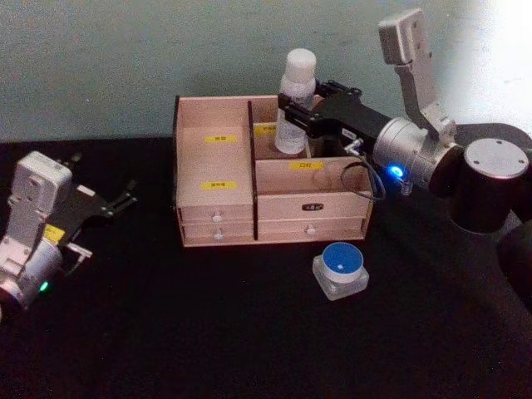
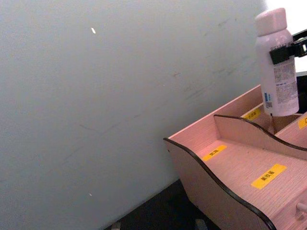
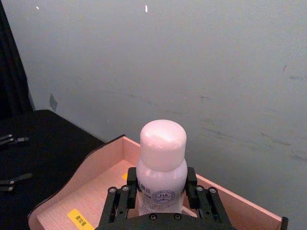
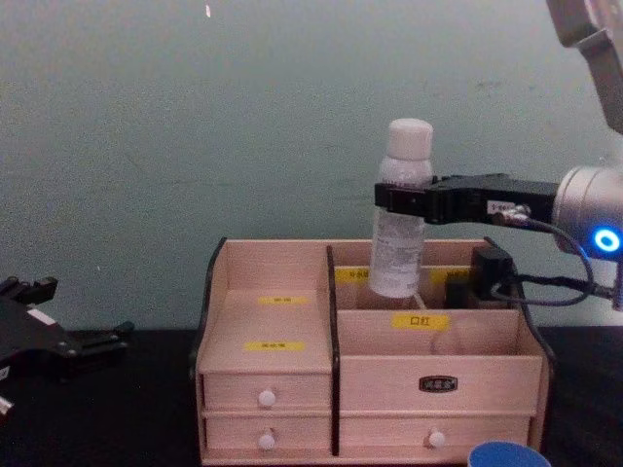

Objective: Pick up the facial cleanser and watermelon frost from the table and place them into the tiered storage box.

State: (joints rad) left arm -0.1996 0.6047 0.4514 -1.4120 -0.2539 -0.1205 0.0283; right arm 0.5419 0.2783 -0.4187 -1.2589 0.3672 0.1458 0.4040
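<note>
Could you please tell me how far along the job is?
Nothing looks placed in the box yet. The right pincer holds the cleanser upright, its base above a rear compartment, not released. The blue-lidded jar sits on the table in front. The left pincer is parked at the left.

A black table [image 1: 249, 332] is lying flat across the foreground, running dark from the near edge back to where it is meeting the wall. The pale grey-green wall [image 1: 100, 66] is standing just behind it, carrying faint scuffs and thin scratches [image 2: 96, 128], and a small white fleck [image 2: 93, 30] is showing high on its surface.
</note>
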